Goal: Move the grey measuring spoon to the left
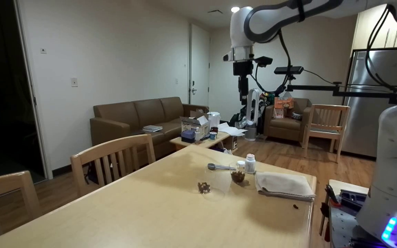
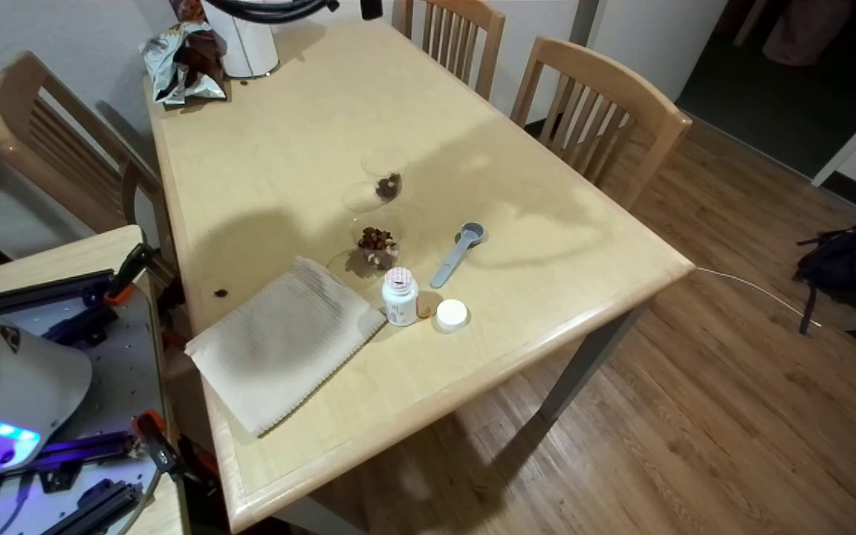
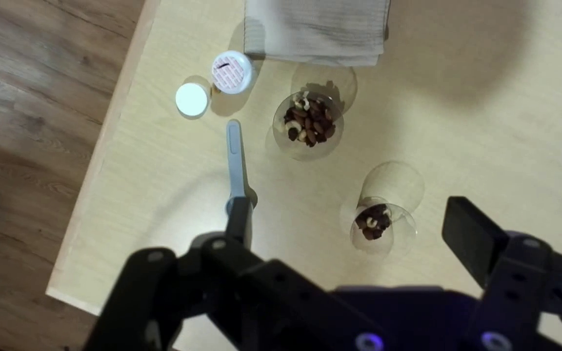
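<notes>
The grey measuring spoon lies flat on the wooden table; it also shows in an exterior view, its bowl away from the white bottle. In the wrist view the spoon has its handle toward the bottle, and its bowl is partly hidden behind my left-hand fingertip. My gripper is open and empty, its two fingers wide apart. In an exterior view my gripper hangs pointing down, high above the table and apart from the spoon.
A white bottle and white lid stand near the handle end. Two clear glasses with nuts stand beside the spoon. A folded cloth and a dark lump lie nearer the robot base. A bag is far off.
</notes>
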`<state>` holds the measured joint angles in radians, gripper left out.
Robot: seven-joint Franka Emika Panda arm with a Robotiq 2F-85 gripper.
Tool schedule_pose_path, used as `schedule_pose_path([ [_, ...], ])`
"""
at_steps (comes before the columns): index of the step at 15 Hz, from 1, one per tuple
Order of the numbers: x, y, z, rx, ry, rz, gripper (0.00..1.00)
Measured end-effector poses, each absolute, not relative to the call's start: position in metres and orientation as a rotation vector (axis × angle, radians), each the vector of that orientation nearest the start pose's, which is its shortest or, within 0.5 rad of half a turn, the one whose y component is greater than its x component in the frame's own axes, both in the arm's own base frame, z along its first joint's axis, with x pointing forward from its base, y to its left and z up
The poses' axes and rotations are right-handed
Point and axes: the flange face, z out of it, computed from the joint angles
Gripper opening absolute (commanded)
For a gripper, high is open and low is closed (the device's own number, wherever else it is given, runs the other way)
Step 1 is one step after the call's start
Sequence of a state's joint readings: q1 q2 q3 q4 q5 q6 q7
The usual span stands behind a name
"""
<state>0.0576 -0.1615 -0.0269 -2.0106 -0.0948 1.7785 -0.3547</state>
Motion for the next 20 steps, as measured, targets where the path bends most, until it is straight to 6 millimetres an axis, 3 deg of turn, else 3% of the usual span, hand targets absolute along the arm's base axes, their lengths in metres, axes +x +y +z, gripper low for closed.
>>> schedule_pose_path([
  [5,0.51,0.009,0.517,-3.142,-0.655,0.179,1.0],
  [8,0.52,0.006,0.511,-3.09,-0.772,0.023,1.0],
  [11,0.536,-0.023,0.482,-3.042,-0.824,-0.129,1.0],
  [15,0.553,-0.06,0.434,-2.993,-0.922,-0.145,1.0],
  [18,0.564,-0.06,0.407,-2.948,-1.04,-0.149,1.0],
  [20,0.566,-0.056,0.401,-2.94,-1.051,-0.134,1.0],
])
